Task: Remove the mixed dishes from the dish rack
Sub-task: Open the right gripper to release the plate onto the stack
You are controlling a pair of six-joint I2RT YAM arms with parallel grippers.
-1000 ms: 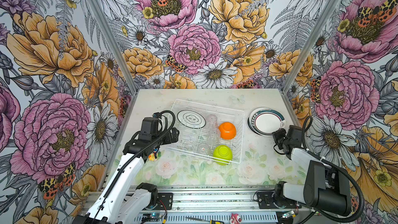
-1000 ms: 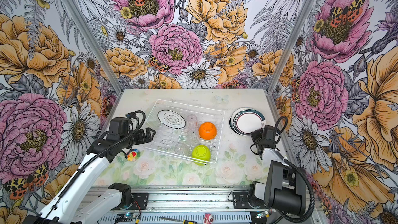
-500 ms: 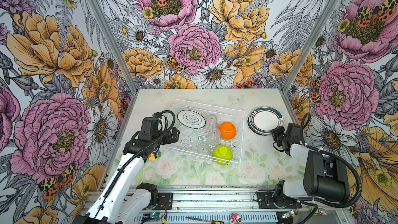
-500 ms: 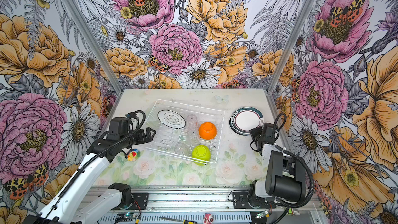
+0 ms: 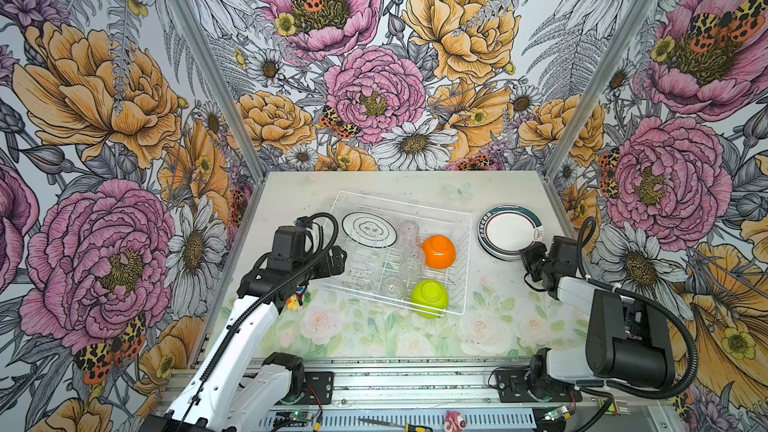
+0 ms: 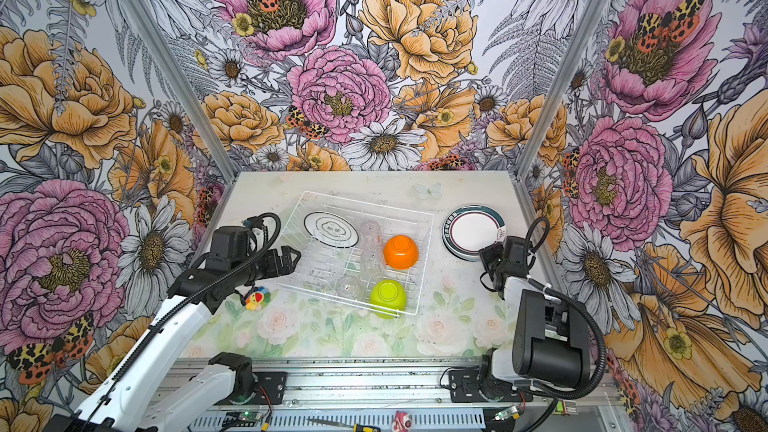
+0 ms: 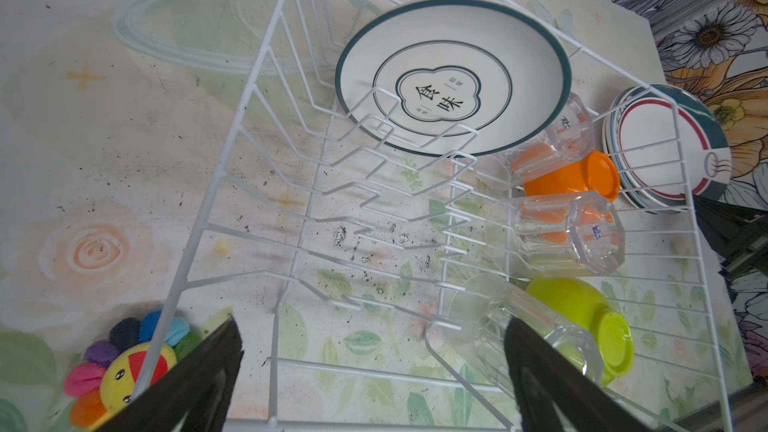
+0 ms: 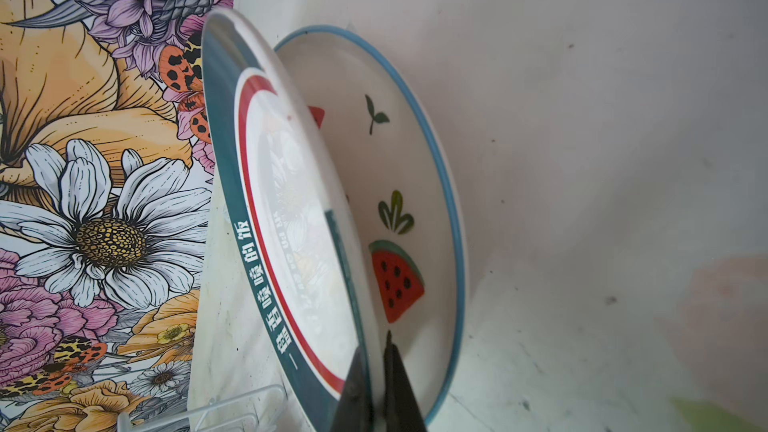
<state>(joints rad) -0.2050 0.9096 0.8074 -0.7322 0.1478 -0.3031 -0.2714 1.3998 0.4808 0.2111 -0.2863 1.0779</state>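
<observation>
The white wire dish rack [image 5: 400, 202] holds a dark-rimmed plate [image 5: 369, 229] leaning in the prongs, an overturned orange bowl [image 5: 439, 251], an overturned lime-green bowl [image 5: 429, 297] and clear cups [image 5: 411, 261] on their sides. My left gripper [image 5: 334, 261] stands open at the rack's left wall; in the left wrist view its fingers [image 7: 216, 367] straddle the wire with nothing between them. My right gripper [image 8: 373, 351] is shut on the rim of a teal-and-red-rimmed plate [image 8: 291, 222], tilted over a watermelon-print plate [image 8: 399, 160] lying on the table right of the rack [image 5: 510, 231].
A small rainbow flower toy [image 5: 296, 301] lies on the table just outside the rack's front left corner, under my left arm. The booth's right wall post [image 5: 557, 201] stands close behind the plates. Tools lie on the metal rail [image 5: 415, 380] in front.
The right gripper and its plate have shifted slightly back and left, the plate sinking toward the one beneath. The left arm has not moved.
</observation>
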